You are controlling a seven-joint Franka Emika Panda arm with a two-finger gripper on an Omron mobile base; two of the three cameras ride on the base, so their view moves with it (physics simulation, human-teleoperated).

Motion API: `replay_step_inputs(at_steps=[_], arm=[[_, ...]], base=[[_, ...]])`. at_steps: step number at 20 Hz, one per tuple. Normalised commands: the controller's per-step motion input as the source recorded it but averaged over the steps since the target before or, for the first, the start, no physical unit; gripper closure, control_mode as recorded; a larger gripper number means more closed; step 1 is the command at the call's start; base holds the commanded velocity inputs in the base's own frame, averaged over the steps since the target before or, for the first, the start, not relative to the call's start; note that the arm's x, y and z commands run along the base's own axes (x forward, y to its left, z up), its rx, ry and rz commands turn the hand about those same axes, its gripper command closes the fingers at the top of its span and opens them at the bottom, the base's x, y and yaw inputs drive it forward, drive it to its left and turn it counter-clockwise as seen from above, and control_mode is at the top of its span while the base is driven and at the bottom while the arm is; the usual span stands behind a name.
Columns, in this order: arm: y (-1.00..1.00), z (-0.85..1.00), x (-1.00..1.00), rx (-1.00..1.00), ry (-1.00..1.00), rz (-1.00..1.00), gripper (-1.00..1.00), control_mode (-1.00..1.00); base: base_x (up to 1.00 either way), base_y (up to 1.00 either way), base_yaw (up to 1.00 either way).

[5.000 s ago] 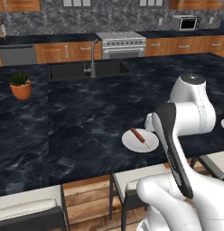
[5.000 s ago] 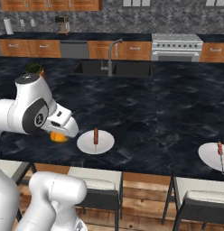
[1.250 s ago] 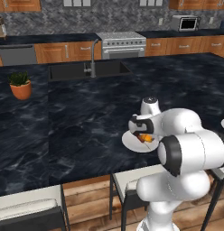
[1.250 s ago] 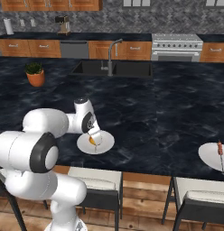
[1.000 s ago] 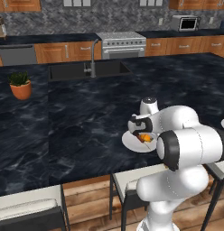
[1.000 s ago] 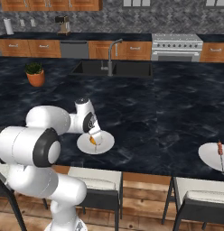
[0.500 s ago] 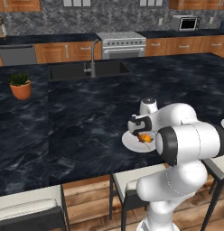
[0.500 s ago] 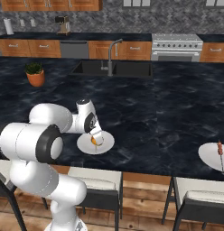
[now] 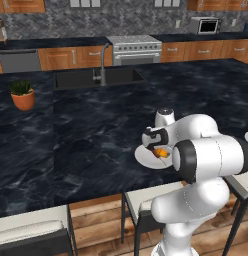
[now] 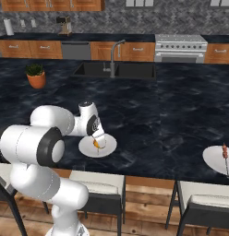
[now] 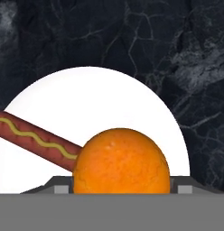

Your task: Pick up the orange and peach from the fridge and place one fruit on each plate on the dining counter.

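Five seconds back the arm stood high with the fruit off the plate's near side; now it is folded low and the end effector [image 9: 157, 149] sits right over the near plate [image 9: 146, 158], hardly changed from half a second ago. Between the fingers sits the orange [image 11: 121, 161], round, so no long axis to call, its pebbled skin facing the hand camera; the fingers flank it on both sides, though whether they press it or have just let go I cannot tell. It lies low over the white plate [image 11: 100, 103], near the middle, and contact with the plate is hidden. Beside it lies a hot dog sausage [image 11: 37, 142] with a wavy yellow mustard line, long axis running from the plate's left rim slantwise down to the orange, its end tucked right against the fruit. All of this is on the dining worktop [image 10: 171, 115], black with grey veins. Away to the right, near that worktop's front edge, a second plate [image 10: 217, 161] carries a skewer [image 10: 224, 156] pointing front to back. Further off: a potted plant [image 10: 36, 75], a sink with a tap [image 10: 114, 55], a steel range [image 10: 180, 48], a microwave [image 9: 204, 25]. Pale stools [image 10: 99, 188] line the front. No writing is readable.
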Motion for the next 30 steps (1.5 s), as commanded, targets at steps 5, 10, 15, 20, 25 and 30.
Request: replay_step_inputs(at_steps=[5,10,15,20,25,30], arm=[[0.0,0.0,0.0,0.0,0.0,0.0,-1.0,-1.0],[0.0,0.0,0.0,0.0,0.0,-0.01,-1.0,-1.0],[0.0,0.03,-0.02,0.0,0.0,-0.01,-1.0,-1.0],[0.0,0.4,-0.23,0.0,0.0,-0.02,-1.0,-1.0],[0.0,0.57,-0.81,-0.04,-0.09,-0.03,-1.0,-1.0],[0.0,0.52,-0.88,-0.05,-0.06,-0.01,-1.0,-1.0]], base=[[0.0,0.0,0.0],[0.0,0.0,0.0],[0.0,0.0,0.0],[0.0,0.0,0.0],[0.0,0.0,0.0],[0.0,0.0,0.0]])
